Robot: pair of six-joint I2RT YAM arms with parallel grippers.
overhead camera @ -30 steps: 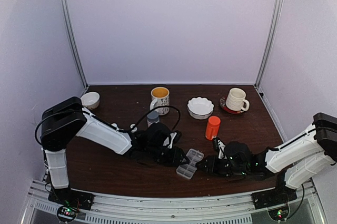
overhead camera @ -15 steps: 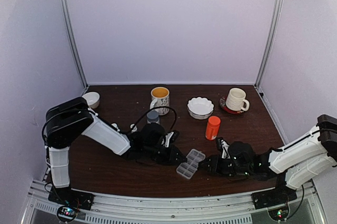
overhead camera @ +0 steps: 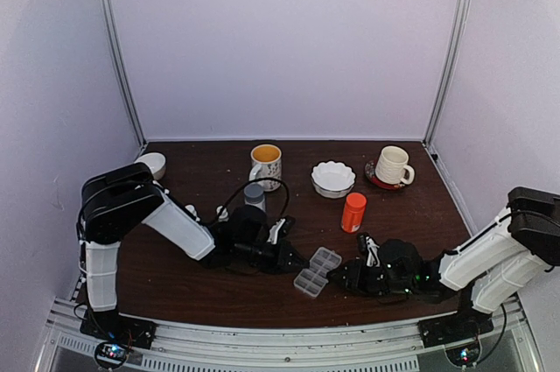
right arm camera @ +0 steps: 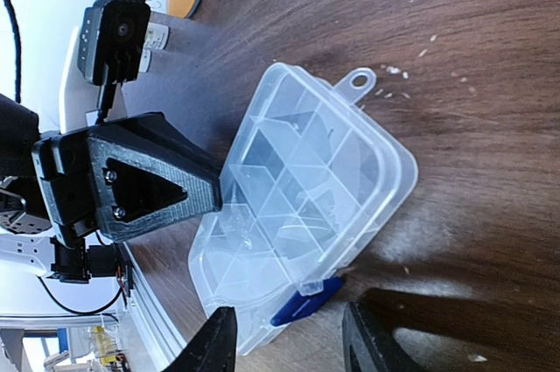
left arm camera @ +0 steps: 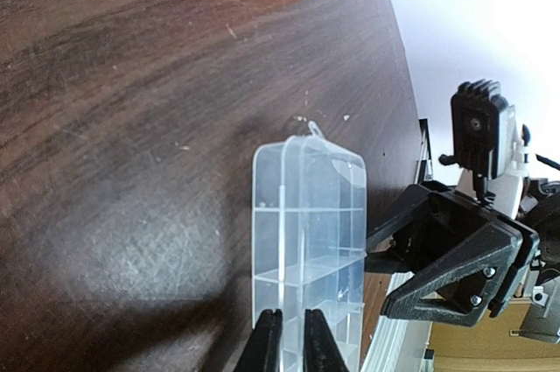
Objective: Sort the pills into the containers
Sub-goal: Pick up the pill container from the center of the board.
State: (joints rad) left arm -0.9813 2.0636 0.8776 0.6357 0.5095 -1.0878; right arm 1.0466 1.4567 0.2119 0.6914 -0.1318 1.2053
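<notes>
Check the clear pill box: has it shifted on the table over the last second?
No. In the top view the pill box sits just as before, near-left of the orange bottle, at the same angle.

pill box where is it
In the top view the pill box lies front-centre, between the left hand and right hand, just below the orange bottle.

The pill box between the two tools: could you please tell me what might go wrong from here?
1. The left tool pinches only a thin edge of the clear pill box, so the light box may slip out or tilt.
2. The right tool stands open around the small blue latch. It may miss the latch and shove the box across the table.
</notes>
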